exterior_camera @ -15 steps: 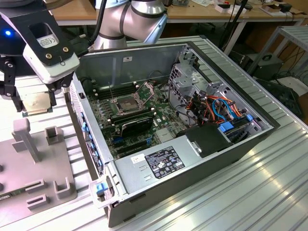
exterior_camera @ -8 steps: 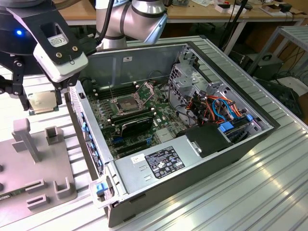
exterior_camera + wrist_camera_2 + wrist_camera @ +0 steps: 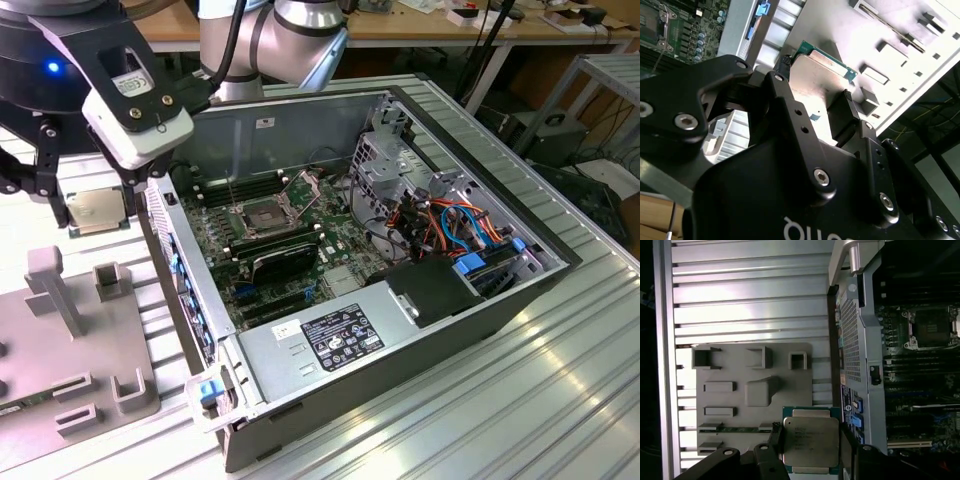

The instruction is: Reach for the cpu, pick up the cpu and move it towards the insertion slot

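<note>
The cpu is a small silvery square chip with a green rim, held between my gripper's black fingers. My gripper is shut on it, outside the open computer case at the exterior view's left, over the ribbed aluminium table beside the grey fixture plate. Both wrist views show the cpu clamped on two opposite edges. The insertion slot is a square socket with a silver frame and dark centre on the green board inside the case, its load plate raised. It also appears as the insertion slot, well apart from the chip.
A grey fixture plate with posts and pockets lies below the gripper. The case's perforated side wall stands between the gripper and the board. Inside are a black ribbed card, a power supply, a drive cage and cables.
</note>
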Robot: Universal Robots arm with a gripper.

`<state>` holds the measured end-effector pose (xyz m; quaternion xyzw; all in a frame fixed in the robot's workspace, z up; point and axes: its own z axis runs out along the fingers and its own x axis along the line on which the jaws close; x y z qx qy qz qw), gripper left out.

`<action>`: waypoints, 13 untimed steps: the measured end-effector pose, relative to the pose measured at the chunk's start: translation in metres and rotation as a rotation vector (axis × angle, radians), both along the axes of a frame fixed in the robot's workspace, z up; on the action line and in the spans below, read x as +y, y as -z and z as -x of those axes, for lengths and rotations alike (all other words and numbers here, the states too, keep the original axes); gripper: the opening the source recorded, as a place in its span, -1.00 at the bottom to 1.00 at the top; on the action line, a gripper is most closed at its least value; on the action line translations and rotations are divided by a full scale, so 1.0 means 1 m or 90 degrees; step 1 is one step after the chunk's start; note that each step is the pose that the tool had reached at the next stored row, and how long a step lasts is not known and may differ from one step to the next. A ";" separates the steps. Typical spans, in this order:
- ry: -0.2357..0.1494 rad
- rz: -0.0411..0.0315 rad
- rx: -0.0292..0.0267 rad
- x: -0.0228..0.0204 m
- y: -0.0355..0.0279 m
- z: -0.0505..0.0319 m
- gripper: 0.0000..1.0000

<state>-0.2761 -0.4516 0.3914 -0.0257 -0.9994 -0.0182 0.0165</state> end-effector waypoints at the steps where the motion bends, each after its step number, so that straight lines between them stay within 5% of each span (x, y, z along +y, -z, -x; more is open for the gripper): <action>1: 0.000 0.0000 0.0000 0.0000 0.0000 -0.0008 0.09; 13: 0.000 0.0000 0.0000 0.0000 0.0000 -0.0091 0.09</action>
